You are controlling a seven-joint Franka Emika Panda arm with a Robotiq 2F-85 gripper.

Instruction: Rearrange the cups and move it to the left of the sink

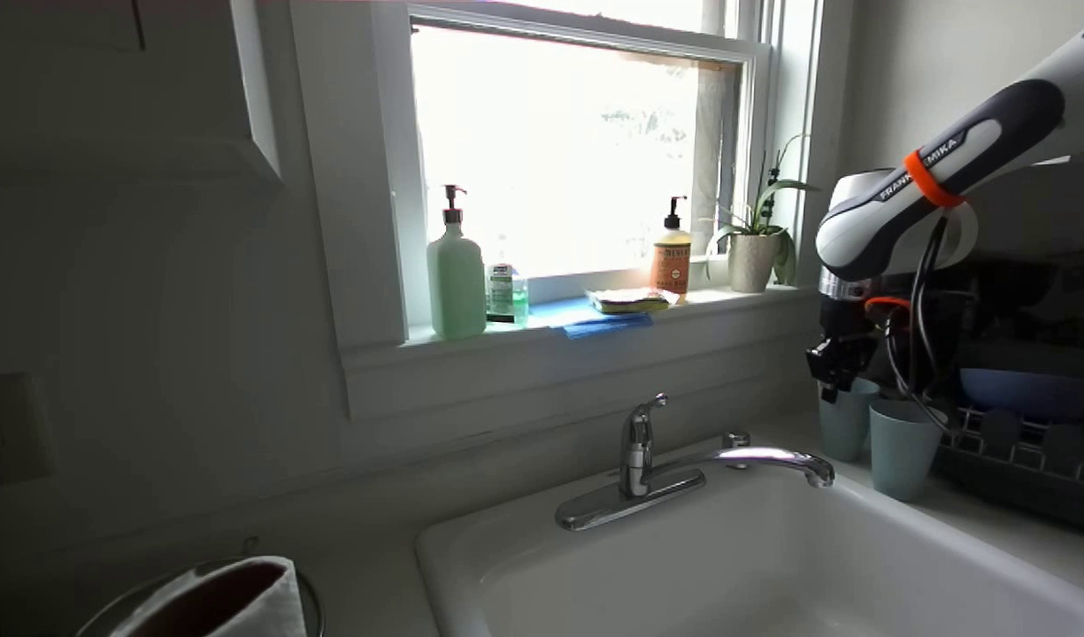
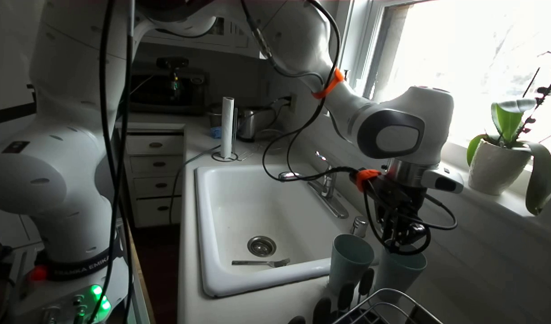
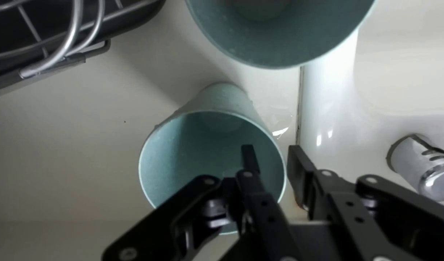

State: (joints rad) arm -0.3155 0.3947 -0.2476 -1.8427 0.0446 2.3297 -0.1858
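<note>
Two pale teal cups stand upright on the counter between the sink (image 2: 202, 225) and the dish rack. My gripper (image 3: 272, 152) is over the cup nearer the window wall (image 3: 200, 156), its jaws partly closed but still apart. In the wrist view one finger (image 3: 249, 157) overlaps the cup's mouth and the other lies just outside the rim, with the rim between them and gaps visible. That same cup (image 1: 847, 429) is partly covered by the gripper in both exterior views. The second cup (image 3: 279, 32) stands close by, in front of the rack (image 1: 903, 451).
A dish rack (image 3: 69, 40) with a blue bowl (image 1: 1033, 394) and dark-handled utensils borders the cups. The chrome faucet (image 1: 634, 451) and a small chrome fitting (image 3: 424, 166) rise from the sink rim. A fork (image 2: 262, 263) lies in the basin. Bottles and a plant (image 2: 498, 164) line the sill.
</note>
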